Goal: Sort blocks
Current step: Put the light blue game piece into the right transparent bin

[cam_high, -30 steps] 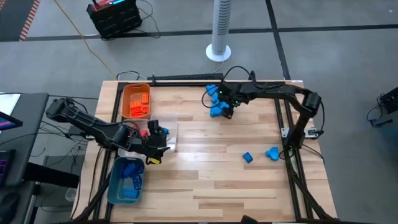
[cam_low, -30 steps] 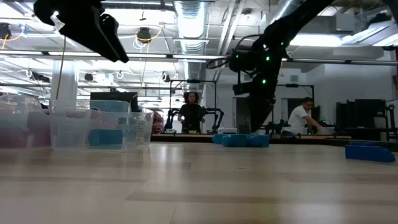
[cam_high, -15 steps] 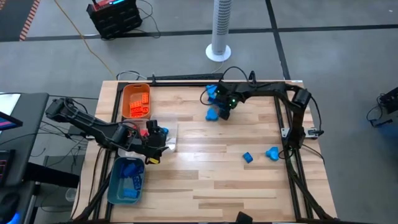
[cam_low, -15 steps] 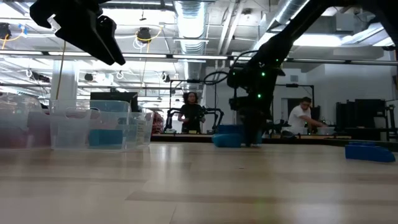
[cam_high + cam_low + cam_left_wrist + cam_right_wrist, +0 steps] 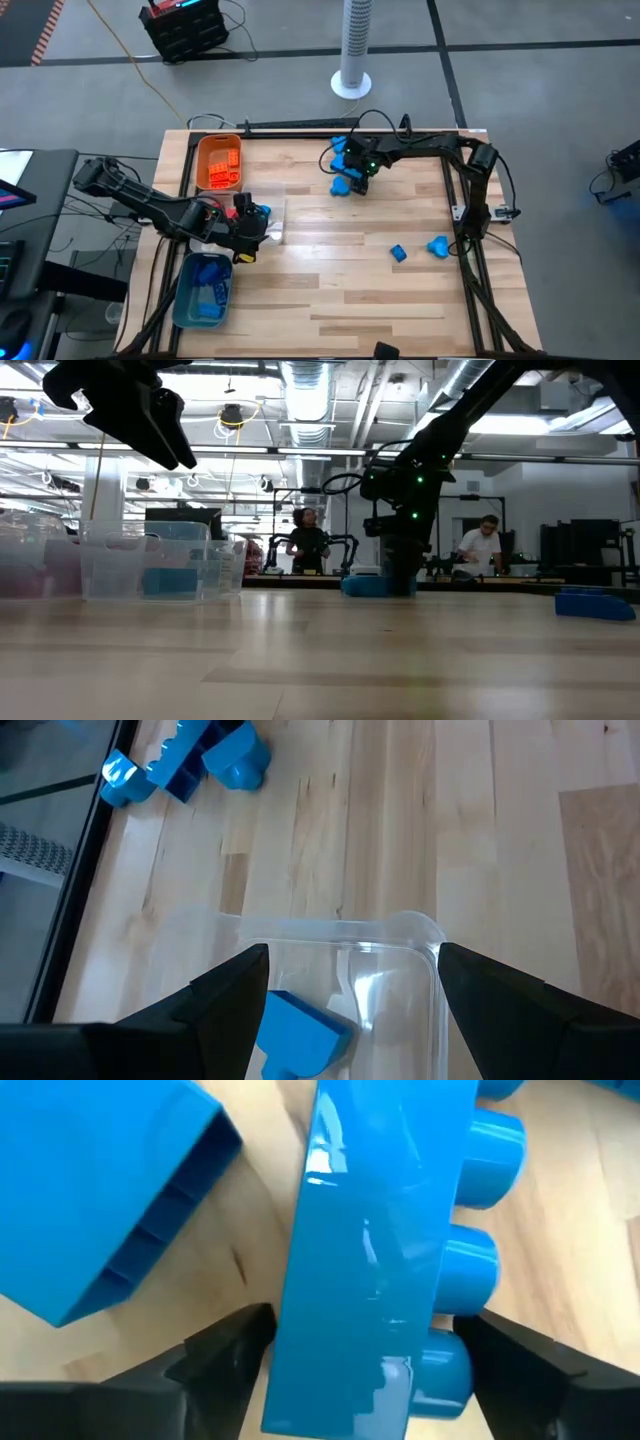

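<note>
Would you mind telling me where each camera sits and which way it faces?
High: overhead, looking down on the table; both arms show.
Low: table height, looking across; both arms show.
Left wrist: on the left gripper, over a clear tray.
Right wrist: right gripper straddles a blue block.
High and low share the block pile.

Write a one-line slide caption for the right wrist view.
Right gripper down at the table, its open fingers straddling a blue studded block that lies on the wood beside another blue block.
</note>
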Controlling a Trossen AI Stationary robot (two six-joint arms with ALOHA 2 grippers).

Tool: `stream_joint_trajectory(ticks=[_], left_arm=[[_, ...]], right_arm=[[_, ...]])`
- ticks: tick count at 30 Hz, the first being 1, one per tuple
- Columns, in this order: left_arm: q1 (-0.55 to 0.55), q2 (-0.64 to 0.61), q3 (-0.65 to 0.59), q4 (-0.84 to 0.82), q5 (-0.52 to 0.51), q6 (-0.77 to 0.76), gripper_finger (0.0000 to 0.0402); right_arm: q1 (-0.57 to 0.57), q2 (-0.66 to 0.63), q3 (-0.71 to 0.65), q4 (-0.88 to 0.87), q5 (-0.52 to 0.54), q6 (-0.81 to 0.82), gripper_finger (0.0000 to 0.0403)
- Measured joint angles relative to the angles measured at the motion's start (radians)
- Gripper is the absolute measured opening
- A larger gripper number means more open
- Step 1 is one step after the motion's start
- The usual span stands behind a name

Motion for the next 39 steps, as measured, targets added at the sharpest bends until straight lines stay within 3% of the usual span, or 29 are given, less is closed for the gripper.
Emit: stream_joint_trajectory(ticks=[9, 15, 25, 29, 32, 39], left_arm=[[0.0, 0.0, 0.0, -0.001, 0.0, 0.0, 0.0286], [0.0, 0.0, 0.0, -0.014, 0.001, -0.017, 0.0286], [0.005, 0.005, 0.0, 0.109, 0.027, 0.073, 0.0286], [0.008, 0.005, 0.0, 0.182, -0.052, 0.232, 0.0286], [0.008, 0.005, 0.0, 0.225, -0.109, 0.411, 0.0286], [0.012, 0.005, 0.0, 0.423, -0.123, 0.819, 0.0286]], right_arm=[[0.011, -0.004, 0.001, -0.016, 0.011, 0.008, 0.0265], [0.016, -0.026, -0.001, -0.085, 0.017, 0.008, 0.025], [0.132, -0.261, -0.002, -0.222, 0.016, 0.016, 0.0248], [0.262, -0.35, -0.001, -0.202, -0.014, 0.031, 0.0248], [0.346, -0.393, -0.001, -0.156, -0.104, 0.061, 0.0247], [0.456, -0.426, 0.002, -0.033, -0.227, 0.143, 0.0247]])
